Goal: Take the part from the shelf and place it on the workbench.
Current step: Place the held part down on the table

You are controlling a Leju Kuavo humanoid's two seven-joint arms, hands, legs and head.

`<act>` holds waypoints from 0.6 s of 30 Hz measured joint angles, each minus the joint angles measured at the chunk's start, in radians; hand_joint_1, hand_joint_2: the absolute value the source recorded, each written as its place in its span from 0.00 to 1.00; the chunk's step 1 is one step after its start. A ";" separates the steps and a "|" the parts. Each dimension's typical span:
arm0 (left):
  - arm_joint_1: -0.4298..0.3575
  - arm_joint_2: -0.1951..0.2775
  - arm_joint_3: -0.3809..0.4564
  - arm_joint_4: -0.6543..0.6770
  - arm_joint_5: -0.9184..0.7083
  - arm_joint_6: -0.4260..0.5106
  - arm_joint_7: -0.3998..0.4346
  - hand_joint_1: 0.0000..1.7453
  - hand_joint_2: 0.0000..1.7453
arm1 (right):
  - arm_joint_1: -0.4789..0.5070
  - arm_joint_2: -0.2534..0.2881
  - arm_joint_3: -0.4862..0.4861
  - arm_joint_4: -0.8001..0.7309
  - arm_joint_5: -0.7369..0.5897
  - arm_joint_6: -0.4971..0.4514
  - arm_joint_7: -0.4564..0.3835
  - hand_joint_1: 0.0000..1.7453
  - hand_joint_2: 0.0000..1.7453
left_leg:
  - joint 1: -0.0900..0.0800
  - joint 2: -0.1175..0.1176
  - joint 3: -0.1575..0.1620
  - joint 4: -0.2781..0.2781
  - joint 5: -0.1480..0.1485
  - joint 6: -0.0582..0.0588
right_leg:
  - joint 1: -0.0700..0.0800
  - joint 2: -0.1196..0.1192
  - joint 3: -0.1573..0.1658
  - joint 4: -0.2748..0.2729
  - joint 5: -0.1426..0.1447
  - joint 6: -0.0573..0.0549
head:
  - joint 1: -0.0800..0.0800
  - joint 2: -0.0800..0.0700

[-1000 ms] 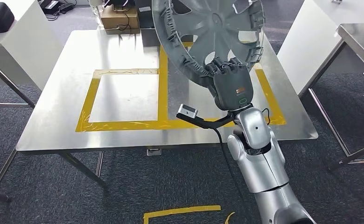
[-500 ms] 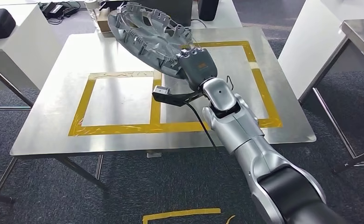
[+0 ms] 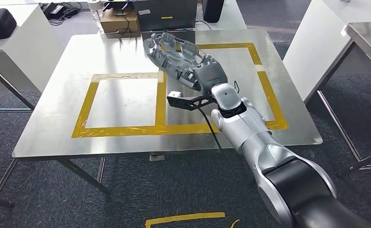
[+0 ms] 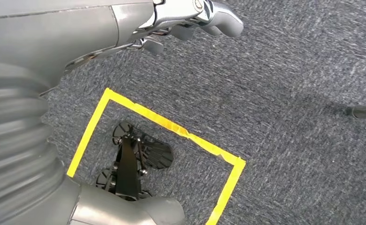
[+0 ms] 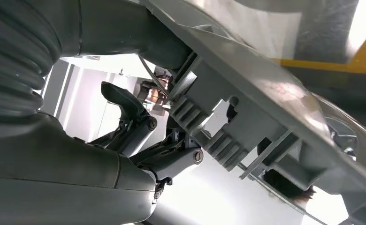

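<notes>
Right hand (image 3: 208, 73) grips the part (image 3: 176, 52), a grey wheel cover, by its near rim; the fingers (image 5: 171, 157) are closed on the ribbed edge in the right wrist view.

Change: one second ago the part stood almost upright, high above the counter (image 3: 55, 123). Half a second ago it was tilted over to the left. Now it is still held tilted and low over the far side of the counter, across the far end of the middle yellow tape (image 3: 161, 102) line. Whether it touches the surface cannot be told.

Judgement: placement under way; release remains.

Left hand (image 4: 190, 18) hangs over the carpet, holding nothing, fingers loosely curled.
</notes>
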State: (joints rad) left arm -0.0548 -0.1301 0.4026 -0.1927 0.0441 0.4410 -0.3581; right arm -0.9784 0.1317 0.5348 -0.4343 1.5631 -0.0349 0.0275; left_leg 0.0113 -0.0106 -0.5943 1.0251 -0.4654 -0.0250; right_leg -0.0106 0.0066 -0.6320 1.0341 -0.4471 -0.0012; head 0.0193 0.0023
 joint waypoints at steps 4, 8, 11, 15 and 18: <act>-0.004 0.000 -0.001 0.000 -0.011 0.025 -0.005 0.00 1.00 | -0.002 -0.022 0.000 0.033 0.003 0.026 0.047 1.00 1.00 | 0.000 0.000 0.000 0.001 0.000 0.000 | 0.000 0.000 0.001 -0.001 0.001 0.002 | 0.000 0.000; -0.006 0.000 0.000 0.000 -0.019 0.119 -0.017 0.00 1.00 | -0.007 -0.044 0.000 0.053 0.006 0.046 0.096 1.00 1.00 | -0.001 0.000 0.000 0.001 0.000 0.001 | 0.000 0.000 0.002 -0.002 0.002 0.003 | 0.000 0.000; -0.005 0.000 0.000 0.000 -0.019 0.149 -0.022 0.00 1.00 | -0.019 -0.061 0.000 0.061 0.007 0.064 0.124 1.00 1.00 | -0.001 0.000 -0.001 0.002 0.000 0.001 | 0.000 0.000 0.002 -0.002 0.003 0.004 | 0.000 0.000; -0.005 0.001 0.000 0.000 -0.019 0.152 -0.022 0.00 1.00 | -0.045 -0.083 -0.001 0.068 0.007 0.091 0.150 1.00 1.00 | -0.002 0.001 -0.001 0.002 -0.001 0.001 | 0.000 0.001 0.001 -0.002 0.003 0.004 | 0.000 0.000; -0.006 0.001 0.000 0.000 -0.020 0.152 -0.022 0.00 1.00 | -0.063 -0.097 -0.001 0.072 0.007 0.098 0.156 0.75 0.75 | -0.002 0.001 -0.001 0.002 -0.001 0.001 | 0.000 0.001 0.001 -0.002 0.003 0.004 | 0.000 0.000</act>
State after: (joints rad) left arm -0.0603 -0.1290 0.4021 -0.1930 0.0238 0.5932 -0.3798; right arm -1.0416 0.0352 0.5334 -0.3619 1.5704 0.0632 0.1836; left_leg 0.0097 -0.0096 -0.5949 1.0273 -0.4660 -0.0237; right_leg -0.0111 0.0077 -0.6307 1.0316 -0.4443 0.0030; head 0.0194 0.0023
